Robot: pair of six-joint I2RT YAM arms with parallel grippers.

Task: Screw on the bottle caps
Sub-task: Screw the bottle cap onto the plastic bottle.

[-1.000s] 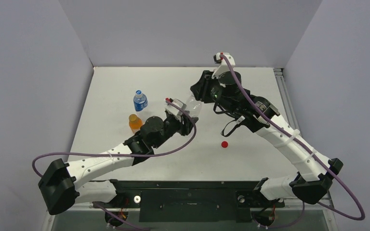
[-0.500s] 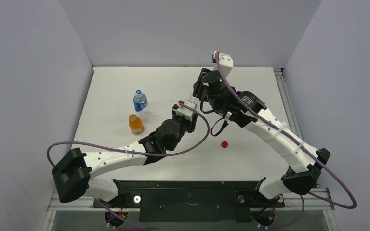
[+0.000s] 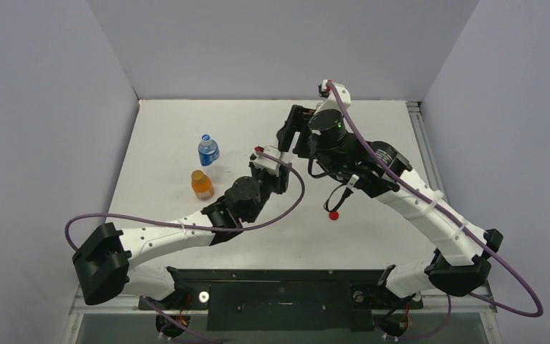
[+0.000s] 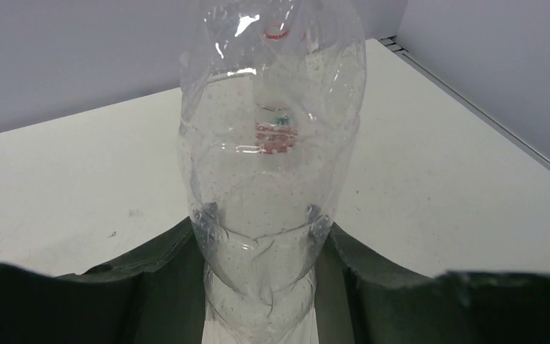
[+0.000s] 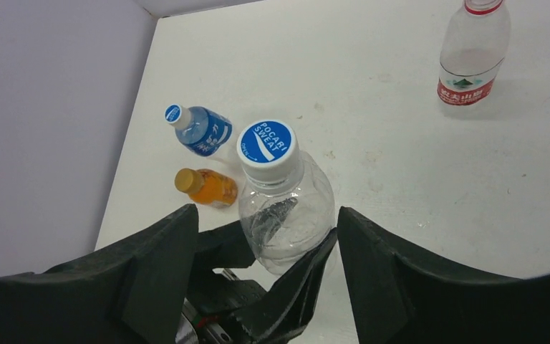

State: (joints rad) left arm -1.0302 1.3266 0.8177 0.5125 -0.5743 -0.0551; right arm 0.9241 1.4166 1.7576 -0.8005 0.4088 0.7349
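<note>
My left gripper [image 4: 261, 287] is shut on the lower body of a clear bottle [image 4: 268, 165] and holds it upright. A blue-and-white cap [image 5: 267, 142] sits on that bottle's neck. My right gripper [image 5: 265, 215] hovers over it, open, with a finger on each side and touching nothing. A red cap [image 3: 334, 214] lies loose on the table under the right forearm. The small blue bottle [image 5: 200, 129] has a blue-and-white cap [image 5: 174, 113] on it. The orange bottle [image 5: 211, 188] has an orange-gold cap [image 5: 184, 179] on it.
A clear water bottle with a red label [image 5: 473, 54] stands further out on the table; its top is cut off by the frame. The blue bottle [image 3: 208, 149] and orange bottle [image 3: 200, 184] stand left of the grippers. Walls close in the left, back and right.
My right gripper has gone from shut to open and let go of the blue-and-white cap. The left arm has shifted the bottle slightly back to the left over the last half second.
</note>
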